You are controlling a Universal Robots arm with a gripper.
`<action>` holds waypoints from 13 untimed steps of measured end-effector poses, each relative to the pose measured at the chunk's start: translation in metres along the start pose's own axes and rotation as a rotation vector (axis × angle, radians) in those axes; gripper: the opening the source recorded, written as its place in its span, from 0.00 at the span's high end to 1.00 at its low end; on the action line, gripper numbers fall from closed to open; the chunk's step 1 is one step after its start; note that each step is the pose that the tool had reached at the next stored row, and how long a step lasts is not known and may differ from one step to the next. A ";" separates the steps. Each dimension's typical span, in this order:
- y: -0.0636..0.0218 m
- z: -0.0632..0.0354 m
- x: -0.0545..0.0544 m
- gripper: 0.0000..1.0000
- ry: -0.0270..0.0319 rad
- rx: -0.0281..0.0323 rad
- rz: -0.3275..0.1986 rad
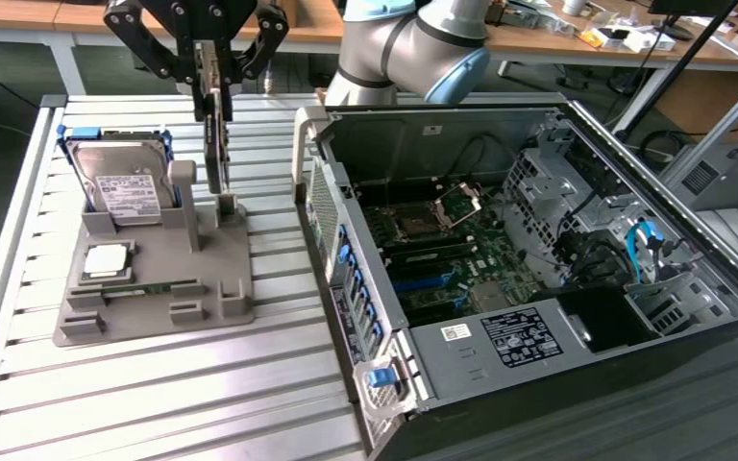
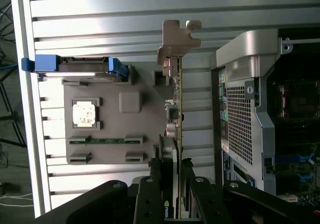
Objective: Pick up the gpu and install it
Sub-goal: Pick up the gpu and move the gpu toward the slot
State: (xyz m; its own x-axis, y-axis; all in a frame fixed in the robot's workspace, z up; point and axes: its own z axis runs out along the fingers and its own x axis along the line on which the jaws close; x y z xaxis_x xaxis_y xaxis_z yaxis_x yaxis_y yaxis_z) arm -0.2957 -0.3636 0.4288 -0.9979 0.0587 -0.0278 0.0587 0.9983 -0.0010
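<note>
The gpu [image 1: 219,144] is a thin black card seen edge-on, standing upright over the grey holder [image 1: 151,307]. My gripper [image 1: 215,82] is shut on its upper edge, one finger on each flat face. The card's lower edge is level with the holder's slot post [image 1: 228,206]; I cannot tell whether they touch. In the wrist view the gpu [image 2: 177,108] runs away from my gripper [image 2: 177,184], and its silver bracket [image 2: 177,38] is at the far end. The open computer case [image 1: 536,250] lies to the exterior view's right of the card.
The holder also carries a hard drive [image 1: 119,182] with blue rails, a processor chip [image 1: 107,259] and a green memory stick [image 1: 138,288]. The case's metal wall [image 1: 324,192] stands close beside the card. Everything rests on a slatted aluminium table [image 1: 151,403].
</note>
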 end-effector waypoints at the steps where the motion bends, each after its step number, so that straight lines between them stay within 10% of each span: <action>1: -0.0001 0.0000 0.000 0.73 0.0000 0.0000 0.000; 13: -0.0015 0.0000 -0.002 0.73 0.0001 0.0000 0.000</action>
State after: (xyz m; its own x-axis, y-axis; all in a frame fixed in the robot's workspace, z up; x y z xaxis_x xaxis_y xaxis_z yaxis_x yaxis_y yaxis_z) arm -0.2942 -0.3651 0.4288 -0.9979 0.0587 -0.0277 0.0588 0.9983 -0.0011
